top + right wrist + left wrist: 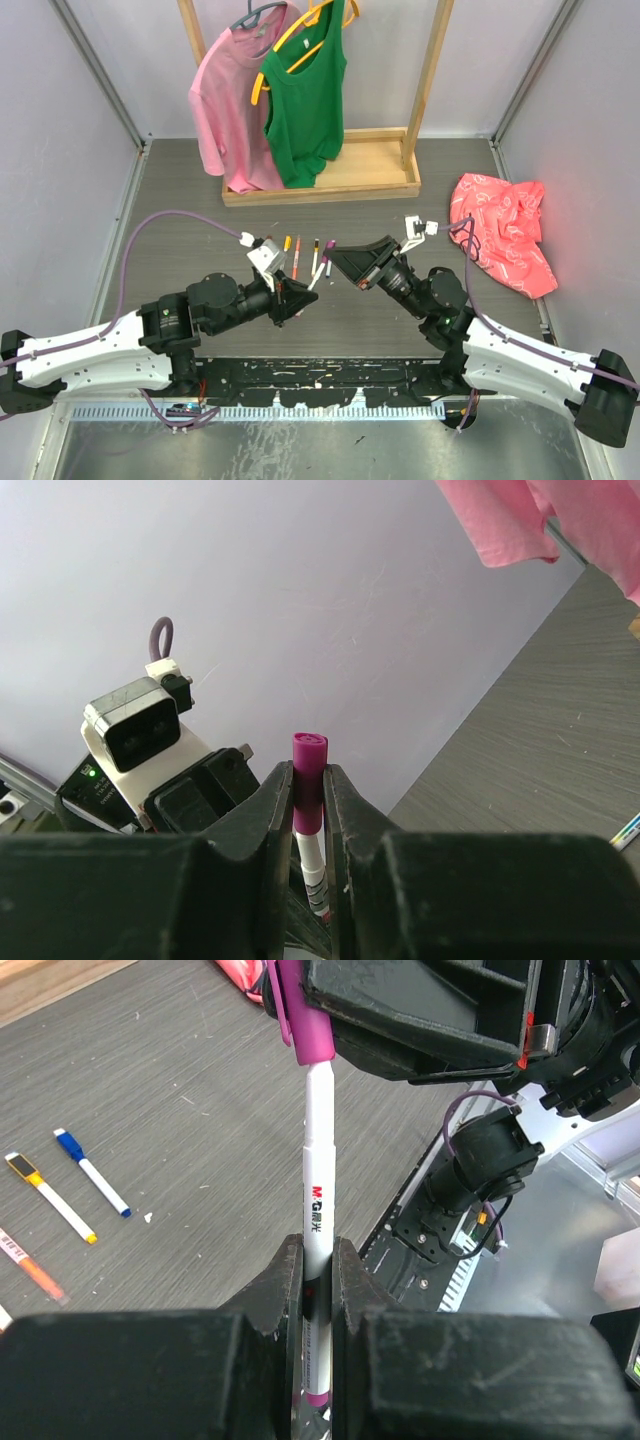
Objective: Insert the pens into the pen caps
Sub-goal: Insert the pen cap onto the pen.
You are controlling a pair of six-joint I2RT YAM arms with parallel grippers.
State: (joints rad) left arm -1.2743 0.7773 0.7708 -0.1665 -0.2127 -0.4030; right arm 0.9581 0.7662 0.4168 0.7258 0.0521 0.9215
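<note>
A white-barrelled pen [317,1185] stands between the fingers of my left gripper [318,1252], which is shut on its lower barrel. The pen's upper end sits inside a magenta pen cap [309,768], and my right gripper [308,776] is shut on that cap. From above, the two grippers meet nose to nose over the table, left gripper [298,297] and right gripper [338,263], with the pen [317,277] bridging them. Several more pens [297,256] lie on the table just behind them. A blue-capped pen [92,1172] and a yellow-capped pen [50,1196] lie side by side.
A wooden clothes rack [330,185] with a pink shirt [228,110] and a green tank top [308,100] stands at the back. A crumpled coral cloth [505,230] lies at the right. Grey walls close in both sides.
</note>
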